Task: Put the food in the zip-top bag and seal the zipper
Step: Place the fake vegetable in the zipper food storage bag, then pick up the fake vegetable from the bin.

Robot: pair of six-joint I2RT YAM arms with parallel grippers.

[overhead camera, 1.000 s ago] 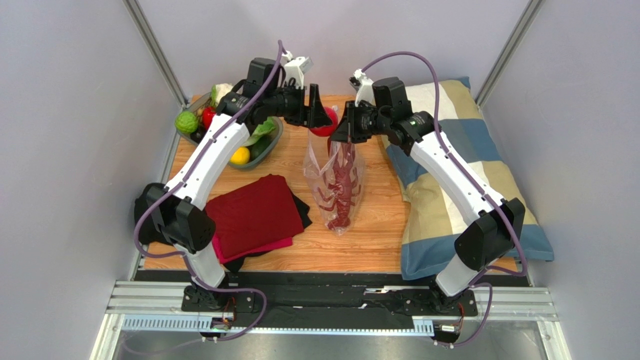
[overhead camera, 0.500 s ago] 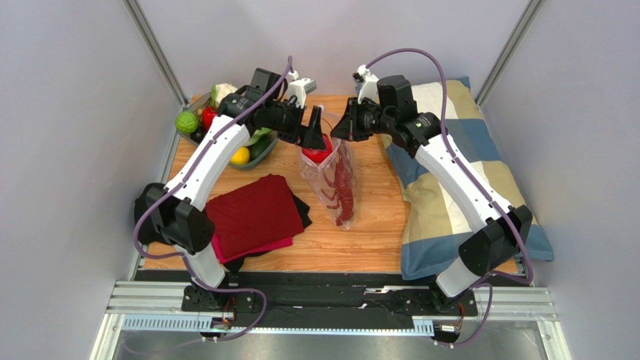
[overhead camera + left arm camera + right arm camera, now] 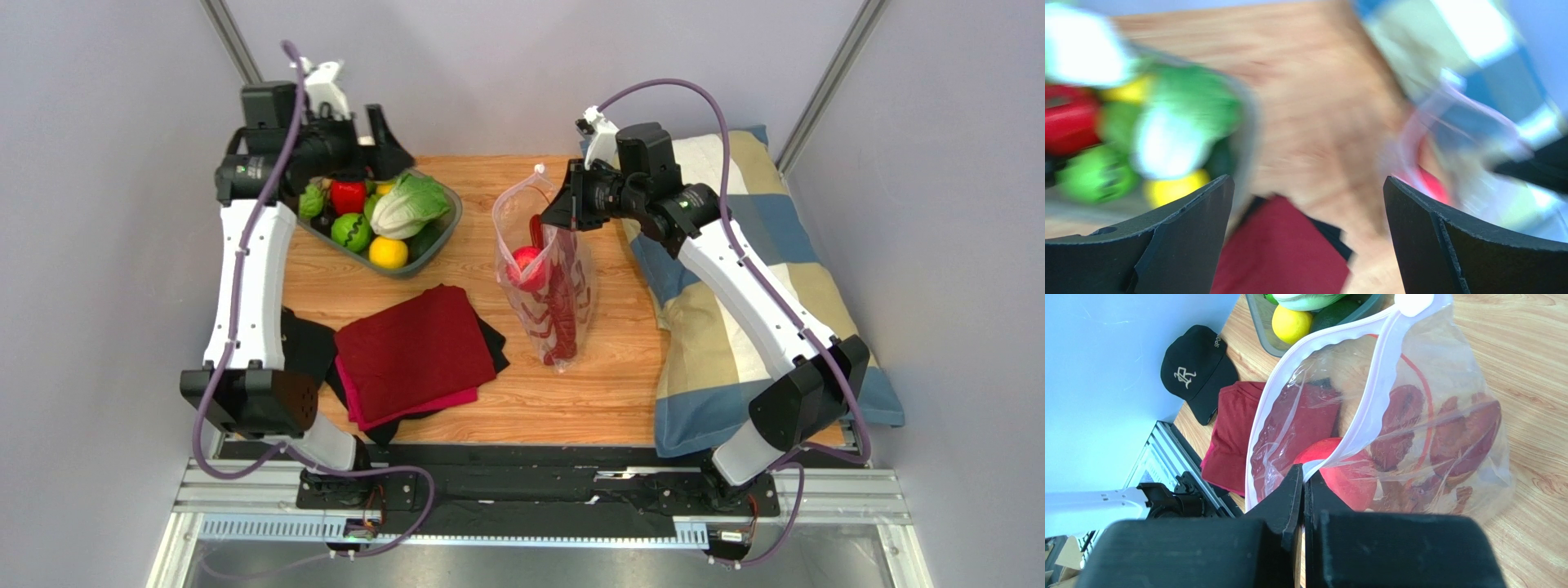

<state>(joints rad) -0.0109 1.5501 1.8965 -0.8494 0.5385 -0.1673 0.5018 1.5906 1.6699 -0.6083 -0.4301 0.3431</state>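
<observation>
Bag (image 3: 546, 288) sits mid-surface (image 3: 613, 380), mouth up and gaping. To its right the pillow (image 3: 748, 306) edge runs just beside it, so it's tight on that side. To its left there's a bare strip of wood before the tray (image 3: 454, 223), and another bare stretch on the near side of the bag out to the front edge. Cloth (image 3: 411, 349) lies to the bag's near-left, apart from it, with a black cap (image 3: 1198, 370) tucked beside the cloth.

Right hand (image 3: 558, 202) is at the right rim of the bag, fingers (image 3: 1287, 499) pressed together on the white zipper (image 3: 1376, 398) and holding that lip up. The other lip bows away, so the mouth is wide.

Left hand (image 3: 380, 126) is well left of the bag, up over the far end of the tray. Its fingers (image 3: 1192, 226) are spread wide with nothing between them; the wrist view is blurred.

Inside the bag: red fruit (image 3: 1346, 474) near the mouth, lobster (image 3: 1438, 435) lying along the length beneath it.

In the tray, left of the bag: green ball (image 3: 351, 230), lemon (image 3: 389, 252), lettuce (image 3: 411, 202), and a red piece (image 3: 348, 196) at the far side.
</observation>
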